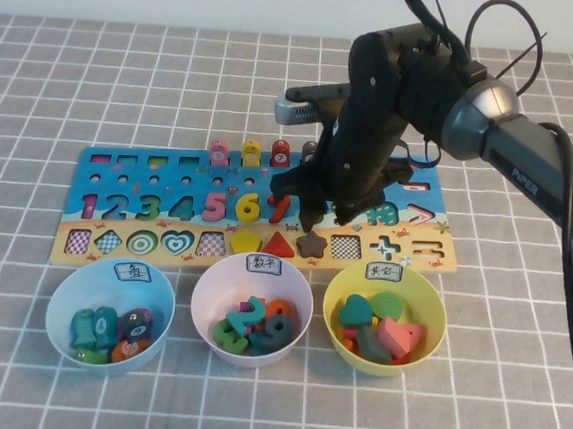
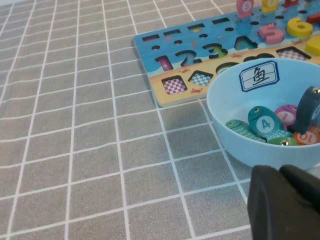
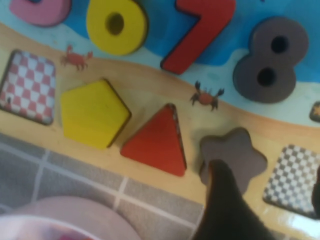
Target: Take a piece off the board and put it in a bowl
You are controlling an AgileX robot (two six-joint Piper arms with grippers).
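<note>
Fingers spread, empty right tool (image 1: 324, 218) hangs above long blue puzzle board (image 1: 120, 165), poised over small dark brown wooden numeral 8 (image 3: 270, 60) seated beside red 7 (image 3: 200, 32); left tool (image 2: 285, 205) sits parked near worktop edge, grip unclear.

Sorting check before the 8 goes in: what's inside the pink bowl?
The pink bowl holds piled number pieces, teal, orange, grey; lower ones are covered. The open right gripper hovers over the board; the left gripper is parked.

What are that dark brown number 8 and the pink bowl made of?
The brown 8 looks like painted wood: thick, flat-cut, matt, with two drilled holes, still seated in the board. The pink bowl looks like moulded plastic, smooth and thin-walled with a faint sheen. The right gripper hovers open above the 8; the left gripper sits parked by the blue bowl.
</note>
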